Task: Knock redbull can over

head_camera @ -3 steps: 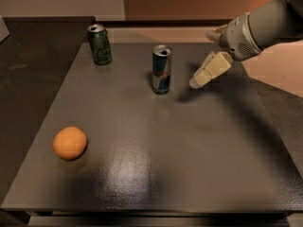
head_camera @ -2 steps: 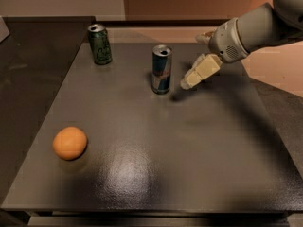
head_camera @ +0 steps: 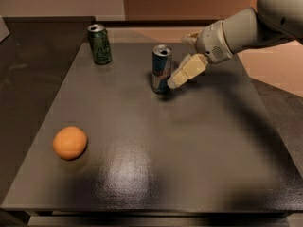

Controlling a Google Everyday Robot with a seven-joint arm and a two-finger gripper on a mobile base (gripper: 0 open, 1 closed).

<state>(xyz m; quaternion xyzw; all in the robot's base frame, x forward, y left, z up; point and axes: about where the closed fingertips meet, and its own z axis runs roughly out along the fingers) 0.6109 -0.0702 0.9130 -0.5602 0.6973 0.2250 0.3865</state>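
The redbull can point(head_camera: 161, 68) is slim, blue and silver with a red mark and a silver top. It stands upright on the dark table point(head_camera: 156, 174), a little behind its middle. My gripper point(head_camera: 173, 83) comes in from the right on a white arm. Its cream fingertips are low, at the can's right side, touching or almost touching its lower body.
A dark green can point(head_camera: 100, 44) stands upright at the back left of the table. An orange point(head_camera: 70, 142) lies near the front left. The table's edges run along the front and both sides, with floor beyond on the right.
My gripper has moved left and down toward the redbull can, from a clear gap to right against its side. The can still stands upright in the same spot.
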